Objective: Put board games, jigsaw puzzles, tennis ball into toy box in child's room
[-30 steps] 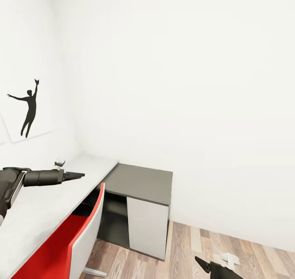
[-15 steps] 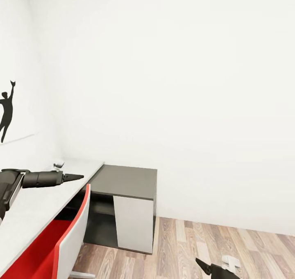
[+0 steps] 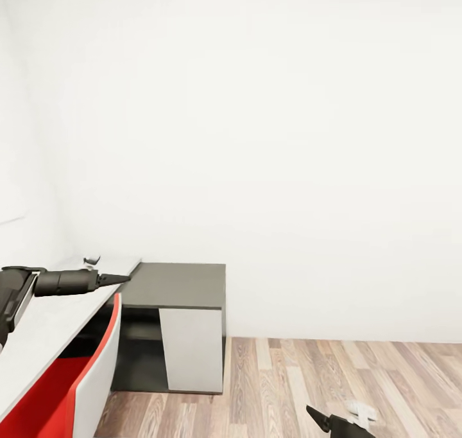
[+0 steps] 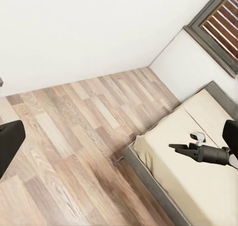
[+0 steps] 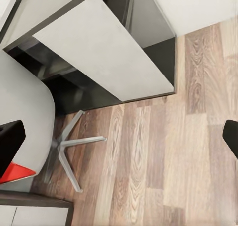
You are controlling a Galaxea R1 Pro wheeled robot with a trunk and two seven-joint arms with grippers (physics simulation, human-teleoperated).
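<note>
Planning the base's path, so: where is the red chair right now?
In the head view the red chair sits at lower left, tucked against the light-grey desk top, beside the lower dark-grey section, below the left gripper.

**Bright, even light, soft render**

I see flat, bright light washing the wall (image 3: pixel 289 136) almost pure white, with no glare. Shadow gathers under the table (image 3: pixel 176 285), in its open recess. The floor (image 5: pixel 148 151) grain looks slightly smeared, and edges read soft in all my views.
</note>
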